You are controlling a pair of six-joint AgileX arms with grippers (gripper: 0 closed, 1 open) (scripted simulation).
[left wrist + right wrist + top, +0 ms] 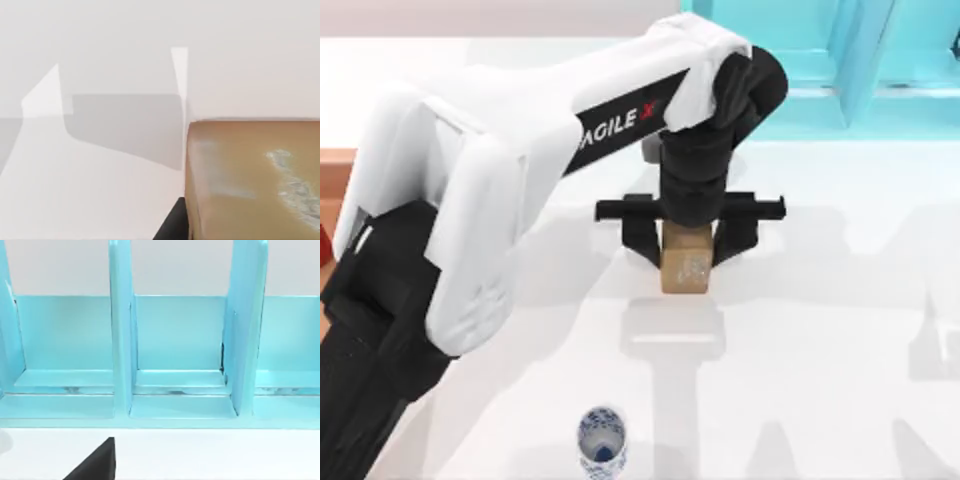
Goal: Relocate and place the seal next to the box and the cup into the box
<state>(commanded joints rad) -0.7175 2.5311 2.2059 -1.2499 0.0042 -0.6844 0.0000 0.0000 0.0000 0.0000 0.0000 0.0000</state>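
Observation:
The seal (685, 268), a tan-brown block with white markings on top, sits between the black fingers of my left gripper (686, 252) near the table's middle. The gripper is shut on it. It looms large in the left wrist view, seal (252, 180). The cup (601, 441), white with a blue pattern, stands upright near the front edge, well apart from the gripper. An orange-brown edge of the box (334, 175) shows at the far left, mostly hidden by my left arm.
A turquoise shelf (840, 60) stands at the back right, and its compartments face the right wrist camera, shelf (175, 340). A black part of my right gripper (95, 465) shows in that view. White table lies between the seal and the cup.

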